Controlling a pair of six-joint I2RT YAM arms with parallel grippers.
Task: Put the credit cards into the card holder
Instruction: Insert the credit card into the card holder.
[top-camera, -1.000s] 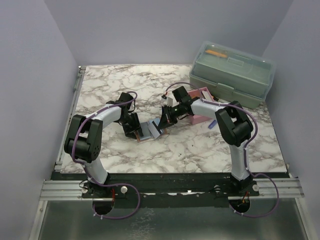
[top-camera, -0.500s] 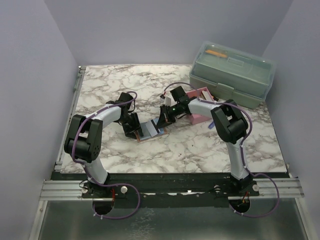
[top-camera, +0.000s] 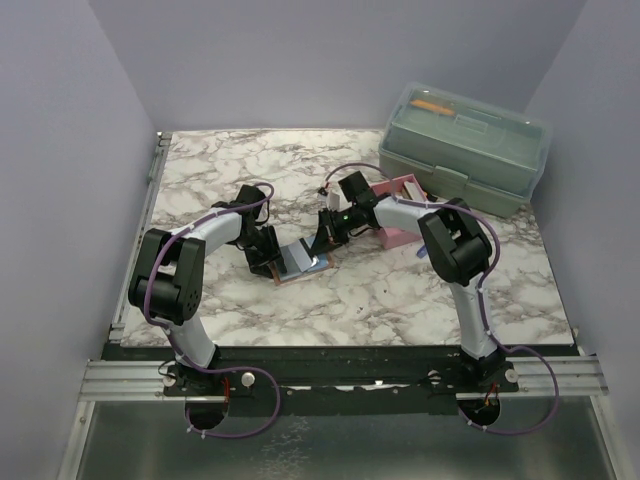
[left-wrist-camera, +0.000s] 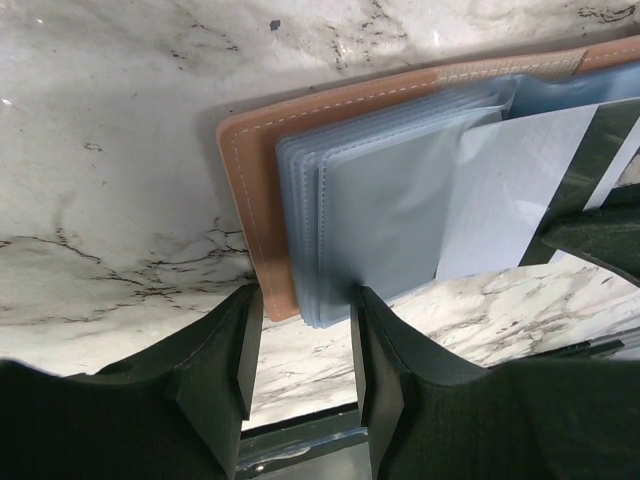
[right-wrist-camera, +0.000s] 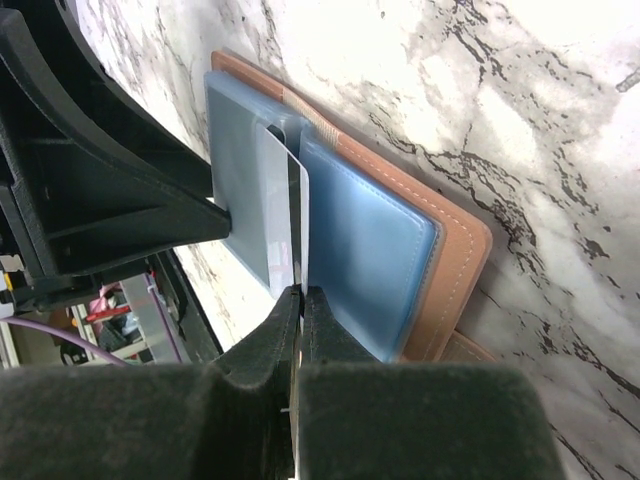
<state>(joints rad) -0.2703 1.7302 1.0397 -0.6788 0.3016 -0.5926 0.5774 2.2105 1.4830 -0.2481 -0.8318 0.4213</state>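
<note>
The card holder (top-camera: 292, 264) lies open on the marble, tan leather (left-wrist-camera: 250, 200) with blue-grey plastic sleeves (left-wrist-camera: 390, 200). My left gripper (left-wrist-camera: 303, 310) stands open at its left end, one fingertip (left-wrist-camera: 246, 300) against the leather edge and the other on the sleeves. My right gripper (right-wrist-camera: 301, 295) is shut on a grey-white credit card (right-wrist-camera: 285, 230) held on edge. The card's far end sits between the sleeves (right-wrist-camera: 360, 250), and it shows as a white sheet with a dark stripe (left-wrist-camera: 505, 190) in the left wrist view. No other credit cards show.
A pink tray (top-camera: 398, 236) lies behind my right arm, with a grey-green toolbox (top-camera: 465, 145) at the back right. A small blue object (top-camera: 421, 250) lies beside the tray. My left gripper's finger (right-wrist-camera: 120, 190) stands close by the held card.
My right gripper has moved left toward the card holder, sliding the card deeper between the sleeves. The left gripper has stayed on the holder's edge.
</note>
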